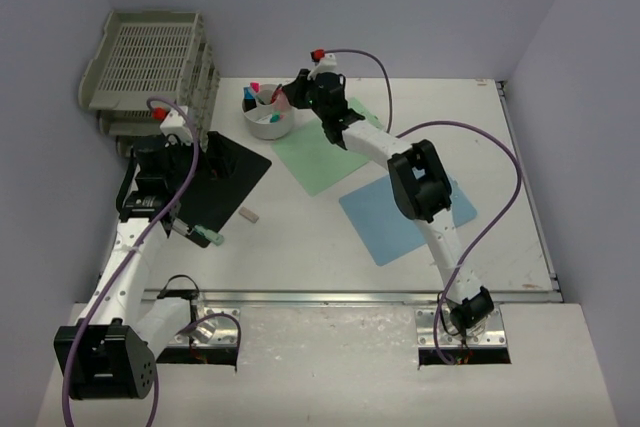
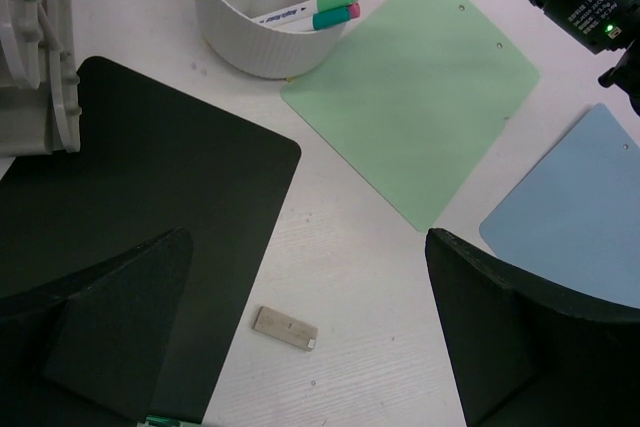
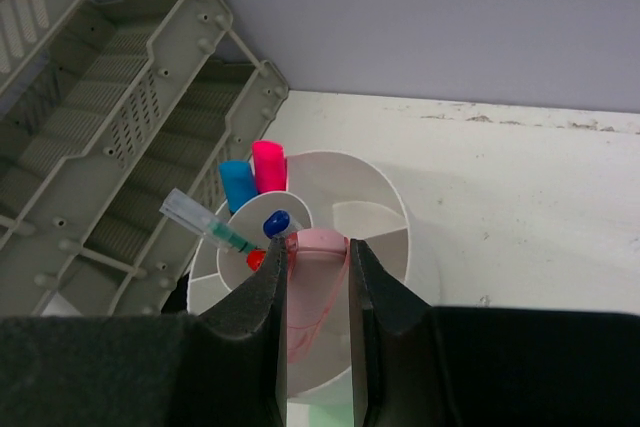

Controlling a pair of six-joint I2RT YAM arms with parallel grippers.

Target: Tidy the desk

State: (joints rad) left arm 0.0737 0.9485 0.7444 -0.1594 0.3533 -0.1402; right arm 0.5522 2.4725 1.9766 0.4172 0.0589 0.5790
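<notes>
1. Step in hand: right tool (image 3: 315, 252), clamped on pink marker (image 3: 318, 282), hovers over white pen holder (image 3: 390, 209) standing far-left on worktop (image 1: 300, 247).
2. Next move, I judge: lower marker into a compartment, then release.
3. Meanwhile, left tool (image 2: 310, 297) hangs with fingers apart near black sheet (image 2: 150, 177).

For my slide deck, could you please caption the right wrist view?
Right gripper holds a pink marker over the white pen holder, beside the grey stacked trays.

You won't find any legible text here — the white marker (image 2: 285, 15) in the pen holder (image 2: 262, 47) carries blue print, too small to read.
</notes>
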